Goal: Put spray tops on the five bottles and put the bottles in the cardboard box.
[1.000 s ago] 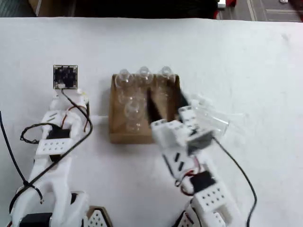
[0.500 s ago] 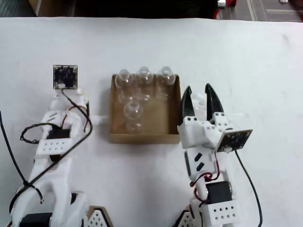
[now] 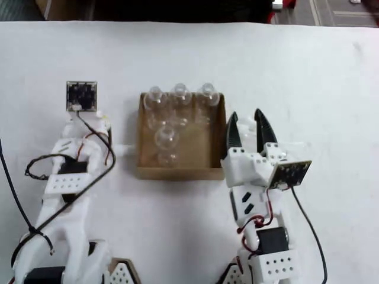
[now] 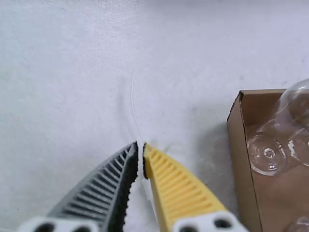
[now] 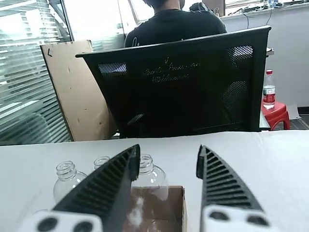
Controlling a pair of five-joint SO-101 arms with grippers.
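- Clear plastic bottles, four by my count, stand in the cardboard box from above; the right gripper gapes just beside it.
- Left wrist: left gripper pinched tight near the box corner.
- Right wrist: bottles look light, slick; grip the neck.

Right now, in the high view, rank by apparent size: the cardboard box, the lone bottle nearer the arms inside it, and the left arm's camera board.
1. Cardboard box, clearly largest.
2-3. Lone bottle and camera board: too alike to rank; the bottle is seen from above.
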